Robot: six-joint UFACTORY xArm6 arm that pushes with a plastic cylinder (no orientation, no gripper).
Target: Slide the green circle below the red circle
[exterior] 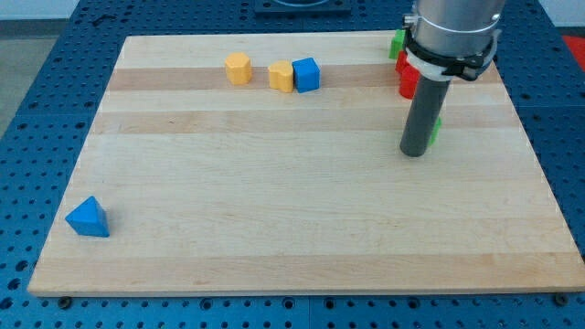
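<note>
My rod comes down from the view's top right and my tip (414, 153) rests on the wooden board (274, 201). A green block (436, 132) shows only as a thin edge just right of the rod, touching or almost touching it; its shape is hidden. A red block (408, 80) sits above it, partly hidden behind the rod, so its shape is unclear. Another green block (398, 43) peeks out at the board's top edge, left of the arm.
A yellow block (239, 68) stands at the top middle. A second yellow block (281, 77) touches a blue cube (307, 74) to its right. A blue triangle (89, 218) lies at the bottom left near the board's edge.
</note>
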